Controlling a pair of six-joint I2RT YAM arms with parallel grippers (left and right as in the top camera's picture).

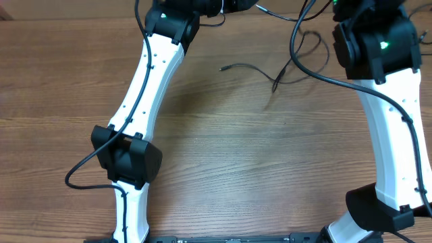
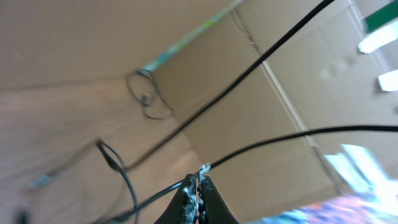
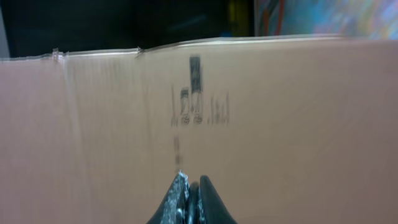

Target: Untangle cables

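Cables [image 1: 243,65] are lying loose on the counter [image 1: 223,148] between the two arms.
The left gripper [image 2: 198,182] is pinching one thin black cable [image 2: 298,134] that is stretching away through the air; the right gripper [image 3: 190,186] is pressing its fingers together on nothing, facing a cardboard wall [image 3: 280,124].

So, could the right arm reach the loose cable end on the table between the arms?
Probably yes: the cable end lies on bare table, nothing covering it, and the right gripper, shut, looks empty; but it faces a cardboard wall and must turn round.
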